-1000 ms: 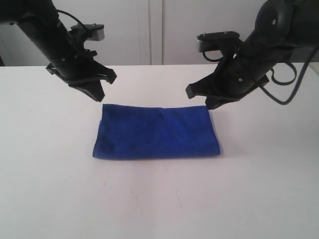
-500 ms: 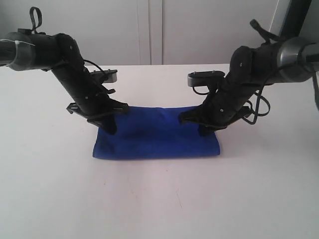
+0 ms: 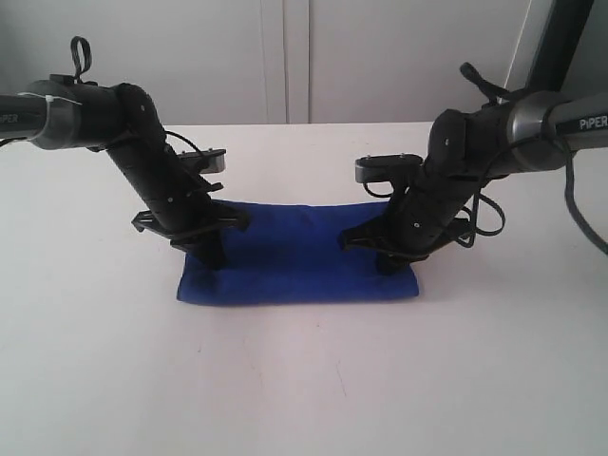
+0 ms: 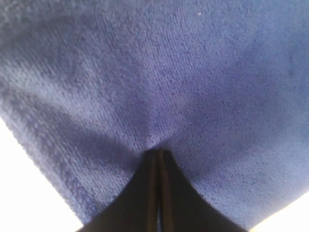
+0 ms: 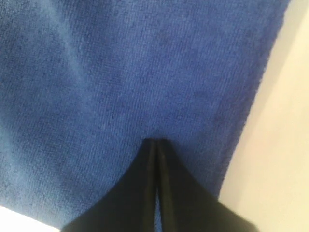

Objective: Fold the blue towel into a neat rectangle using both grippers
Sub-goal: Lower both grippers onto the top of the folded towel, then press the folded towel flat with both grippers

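1. Both arms have come down since a second ago: then they hung above the far corners of the towel [image 3: 299, 258], now their tips rest on it.
2. Left gripper [image 3: 215, 255]: fingers clenched tight together, tips pressing into the cloth near its left end, which dimples around them in the left wrist view.
3. Right gripper [image 3: 388, 263]: fingers likewise clenched shut, tips touching the cloth near its right end, close to the edge.
4. The towel lies flat on the white table [image 3: 304, 389], folded into a wide rectangle in the middle between the two arms; its outline matches the earlier picture.
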`<move>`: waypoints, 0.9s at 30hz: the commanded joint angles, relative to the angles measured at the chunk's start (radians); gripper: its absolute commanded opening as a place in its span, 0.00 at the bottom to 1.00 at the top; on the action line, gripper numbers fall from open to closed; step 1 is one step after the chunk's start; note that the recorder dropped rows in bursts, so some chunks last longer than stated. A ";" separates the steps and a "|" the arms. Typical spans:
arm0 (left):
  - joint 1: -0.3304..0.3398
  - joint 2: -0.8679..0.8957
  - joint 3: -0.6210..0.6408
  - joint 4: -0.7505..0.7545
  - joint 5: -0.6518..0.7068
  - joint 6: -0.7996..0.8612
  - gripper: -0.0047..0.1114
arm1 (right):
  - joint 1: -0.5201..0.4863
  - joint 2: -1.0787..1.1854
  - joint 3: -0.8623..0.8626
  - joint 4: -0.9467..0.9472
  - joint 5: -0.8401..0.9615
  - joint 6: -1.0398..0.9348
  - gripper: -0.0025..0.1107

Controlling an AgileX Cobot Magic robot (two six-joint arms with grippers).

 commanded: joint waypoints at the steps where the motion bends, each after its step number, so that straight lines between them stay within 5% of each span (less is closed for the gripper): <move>1: -0.001 0.030 0.011 0.020 0.076 0.001 0.04 | 0.000 0.026 0.007 -0.055 0.045 0.034 0.02; 27: -0.135 -0.002 0.011 0.111 0.187 -0.095 0.04 | 0.000 -0.125 0.216 -0.151 0.060 0.123 0.02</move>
